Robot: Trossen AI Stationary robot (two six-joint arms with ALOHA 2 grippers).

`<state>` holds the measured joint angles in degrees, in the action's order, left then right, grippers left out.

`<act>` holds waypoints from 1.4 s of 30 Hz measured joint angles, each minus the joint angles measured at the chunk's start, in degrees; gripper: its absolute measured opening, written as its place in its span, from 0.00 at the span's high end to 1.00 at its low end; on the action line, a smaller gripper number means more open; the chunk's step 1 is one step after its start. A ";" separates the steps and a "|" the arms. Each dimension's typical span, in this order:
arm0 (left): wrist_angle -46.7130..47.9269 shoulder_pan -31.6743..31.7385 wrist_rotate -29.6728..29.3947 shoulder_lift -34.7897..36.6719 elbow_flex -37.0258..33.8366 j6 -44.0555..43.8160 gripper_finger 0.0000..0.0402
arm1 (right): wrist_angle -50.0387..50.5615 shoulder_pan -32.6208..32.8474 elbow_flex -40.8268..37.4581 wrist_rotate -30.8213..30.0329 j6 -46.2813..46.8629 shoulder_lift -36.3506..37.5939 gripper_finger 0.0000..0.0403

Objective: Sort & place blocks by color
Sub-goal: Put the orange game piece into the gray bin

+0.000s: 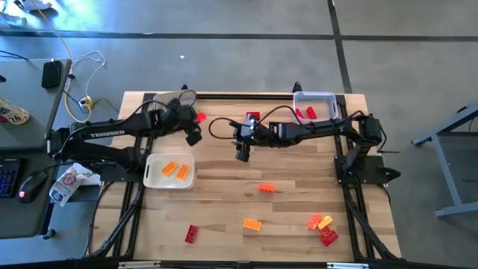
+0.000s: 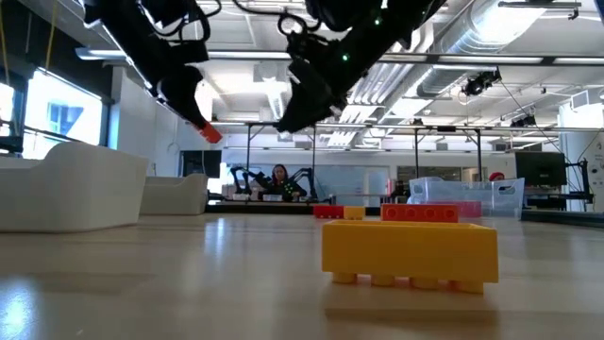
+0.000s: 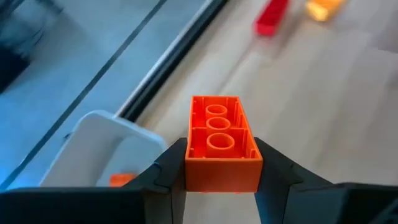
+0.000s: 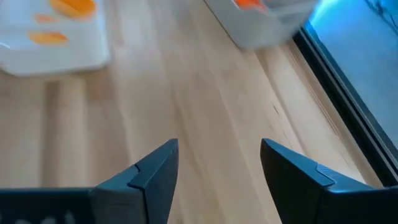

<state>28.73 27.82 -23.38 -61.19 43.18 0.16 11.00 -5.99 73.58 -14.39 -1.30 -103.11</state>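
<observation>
Orange-red block (image 3: 216,142) held aloft between left gripper (image 1: 196,128) fingers, underside tubes facing wrist camera, long axis running away from fingers. Gripper high over far-left table, above and just far-right of white tray (image 1: 153,178) holding orange blocks (image 1: 175,170). Rectangular tray (image 1: 178,99) just far-left of it; clear tray (image 1: 323,98) with red blocks (image 1: 306,113) well to right. Judgement: colour decides drop; nearest trays on left arm's side. Right gripper (image 4: 219,163) empty, jaws spread wide, hanging mid-table. Loose blocks (image 1: 323,228) near-right.
</observation>
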 joint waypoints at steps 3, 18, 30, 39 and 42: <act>0.08 3.85 0.05 -0.02 0.00 0.02 0.73 | 3.96 -2.26 0.00 0.01 0.34 0.00 0.47; 0.24 17.98 0.35 -8.81 0.00 -2.54 0.73 | 17.28 -14.00 0.00 7.27 -3.47 0.00 0.47; -0.33 26.35 9.54 -12.54 0.00 -5.97 0.69 | 19.71 -20.50 -0.28 13.84 -2.62 0.00 0.47; -0.17 30.63 16.28 -15.34 0.00 -6.01 0.67 | 20.73 -20.77 -0.31 13.98 -2.85 0.00 0.47; -0.02 30.97 15.75 -16.29 0.00 -6.01 0.64 | 22.25 -20.77 -0.31 13.51 -2.48 0.00 0.47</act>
<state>28.71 58.79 -7.63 -77.48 43.18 -5.85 33.25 -26.76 73.28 -0.88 -3.78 -103.11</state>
